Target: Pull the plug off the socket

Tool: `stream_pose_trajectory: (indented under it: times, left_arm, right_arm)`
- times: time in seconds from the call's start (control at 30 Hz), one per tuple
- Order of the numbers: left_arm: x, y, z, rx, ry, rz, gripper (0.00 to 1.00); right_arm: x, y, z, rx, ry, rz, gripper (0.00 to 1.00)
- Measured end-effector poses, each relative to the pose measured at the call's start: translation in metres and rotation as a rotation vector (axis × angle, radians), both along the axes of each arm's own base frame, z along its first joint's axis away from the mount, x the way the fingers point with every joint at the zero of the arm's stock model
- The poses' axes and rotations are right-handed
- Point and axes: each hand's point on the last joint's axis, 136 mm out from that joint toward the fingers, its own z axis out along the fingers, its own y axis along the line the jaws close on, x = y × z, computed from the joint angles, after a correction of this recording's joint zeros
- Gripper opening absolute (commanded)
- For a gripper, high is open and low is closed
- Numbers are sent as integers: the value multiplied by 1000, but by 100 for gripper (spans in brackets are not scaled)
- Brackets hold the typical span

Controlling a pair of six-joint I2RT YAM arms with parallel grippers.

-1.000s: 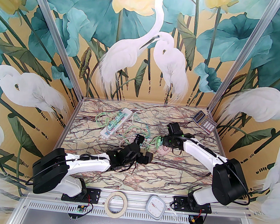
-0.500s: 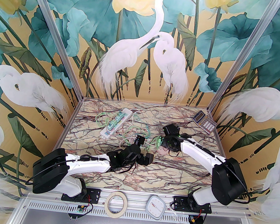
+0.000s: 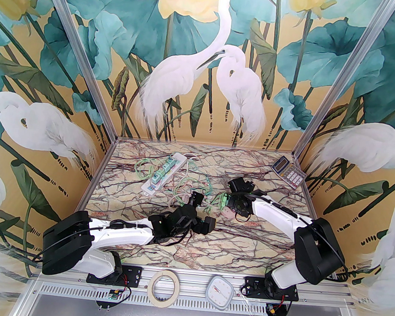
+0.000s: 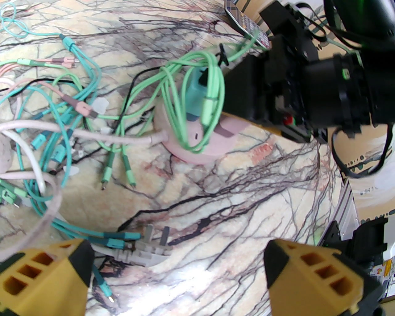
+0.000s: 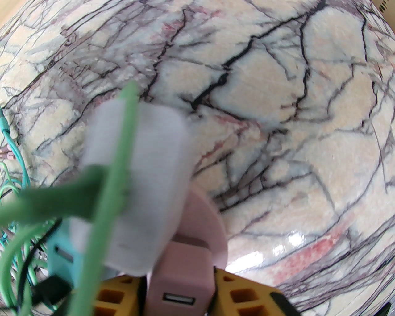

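Marble worktop (image 3: 244, 248), seen from above, carried a white power strip (image 3: 163, 174) at the far left, a calculator (image 3: 288, 171) in the far right corner and a tangle of cables (image 3: 187, 191) in the middle. The left fingers (image 3: 208, 224) were spread wide at the near edge of that tangle. The right arm (image 3: 275, 213) bent down onto the round pink socket (image 3: 231, 213).

From the left wrist, the two yellow left fingers stood far apart over bare marble, holding nothing. The socket lay beyond them with a teal plug (image 4: 194, 92) upright on it, wrapped in green cable (image 4: 213, 77).

From the right wrist, the right fingers (image 5: 240, 293) pinched the pink plug (image 5: 182, 277) from both sides. The plug sat on the socket.
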Motion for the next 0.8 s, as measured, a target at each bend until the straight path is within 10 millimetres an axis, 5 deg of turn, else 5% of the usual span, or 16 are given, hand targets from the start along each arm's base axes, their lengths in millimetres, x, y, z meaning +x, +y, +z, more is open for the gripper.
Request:
stream_pose_trajectory:
  times: [0.3, 0.6, 0.8]
  left_arm:
    - [14, -30, -15, 43, 6, -9, 90]
    - [67, -50, -44, 54, 47, 88, 73]
    - [93, -53, -47, 21, 80, 108, 70]
  right_arm:
    - [0, 1, 7, -64, -17, 167, 35]
    - [-5, 0, 1, -59, -31, 226, 35]
    - [-1, -1, 2, -50, -58, 217, 35]
